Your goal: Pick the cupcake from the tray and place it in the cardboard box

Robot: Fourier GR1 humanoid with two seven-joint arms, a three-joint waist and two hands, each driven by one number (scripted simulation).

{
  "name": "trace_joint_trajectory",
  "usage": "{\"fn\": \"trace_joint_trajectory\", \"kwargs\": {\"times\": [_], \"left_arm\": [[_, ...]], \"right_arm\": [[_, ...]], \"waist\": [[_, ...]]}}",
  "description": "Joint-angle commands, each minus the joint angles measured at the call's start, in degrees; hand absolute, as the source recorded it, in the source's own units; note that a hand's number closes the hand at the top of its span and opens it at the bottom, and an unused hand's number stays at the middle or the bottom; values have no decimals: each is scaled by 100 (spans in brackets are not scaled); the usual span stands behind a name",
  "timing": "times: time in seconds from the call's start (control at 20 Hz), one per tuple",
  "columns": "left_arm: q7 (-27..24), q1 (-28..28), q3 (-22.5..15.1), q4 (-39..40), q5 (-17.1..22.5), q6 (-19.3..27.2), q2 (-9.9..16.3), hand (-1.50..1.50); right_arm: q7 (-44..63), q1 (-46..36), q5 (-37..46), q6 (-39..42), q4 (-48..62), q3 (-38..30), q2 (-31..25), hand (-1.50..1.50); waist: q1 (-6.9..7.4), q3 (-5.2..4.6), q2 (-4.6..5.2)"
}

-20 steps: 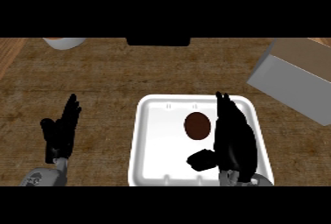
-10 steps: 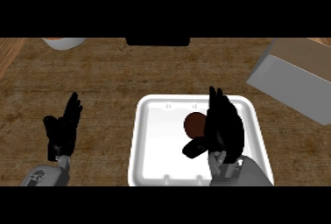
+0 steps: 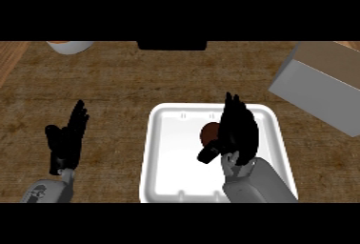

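Our right hand (image 3: 235, 136) has slid left onto the cupcake (image 3: 209, 132) at the tray's (image 3: 165, 157) centre, and we're spreading straight fingers, thumb closing in.

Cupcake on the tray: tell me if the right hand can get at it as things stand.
Probably yes. The right hand is over the tray, open, fingers straight, right beside the cupcake with its thumb just below it. Nothing else lies between them, though the hand hides the cupcake's right side.
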Motion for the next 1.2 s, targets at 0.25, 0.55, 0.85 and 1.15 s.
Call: {"fn": "trace_joint_trajectory", "kwargs": {"times": [0.25,0.55,0.85,1.15], "left_arm": [[-50,-141,264,218,96,-299,188,0],[-152,13,181,168,-47,-100,-50,0],[202,45,85,-243,-108,-77,-65,0],[119,-29,98,-158,-265,39,-172,0]], "right_arm": [[1343,-241,-52,-161,652,61,86,-150],[1328,-553,-260,87,997,-267,86,-150],[1342,-537,-312,-266,1217,4,86,-150],[1079,-657,-446,-440,1779,-68,86,-150]], "waist": [[-15,2,11],[-6,4,8],[32,10,-6],[16,10,10]]}}
